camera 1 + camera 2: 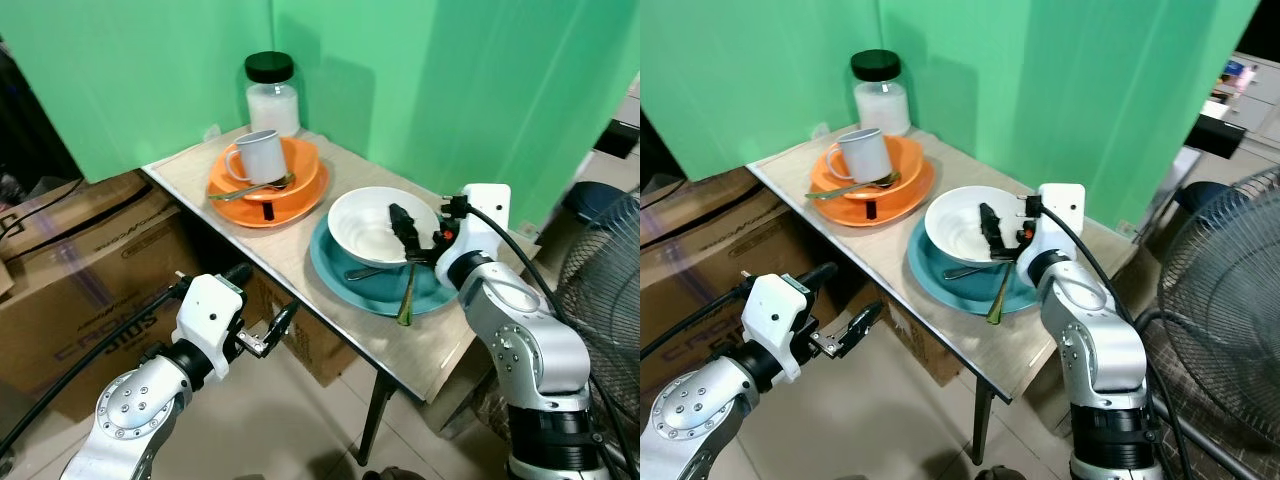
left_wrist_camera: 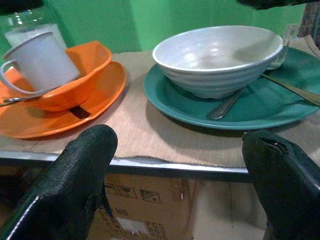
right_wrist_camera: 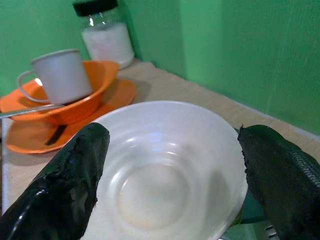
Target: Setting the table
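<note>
2 plates (image 1: 262, 205), 2 bowls (image 1: 375, 225), 1 mug (image 1: 258, 155), 1 jar (image 1: 272, 92); both grippers (image 1: 406, 232) released.

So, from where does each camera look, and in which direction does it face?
Left eye view: head, looking down at the table; both arms show.
Right eye view: the same scene, shifted sideways.
Left wrist view: just off the table edge, facing the white bowl between open fingers.
Right wrist view: above that bowl, fingers open.
All share the orange bowl.

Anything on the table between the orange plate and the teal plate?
No. Between the orange plate and the teal plate, bare table mat shows, clearest in the left wrist view; the plates sit apart, not touching.
</note>
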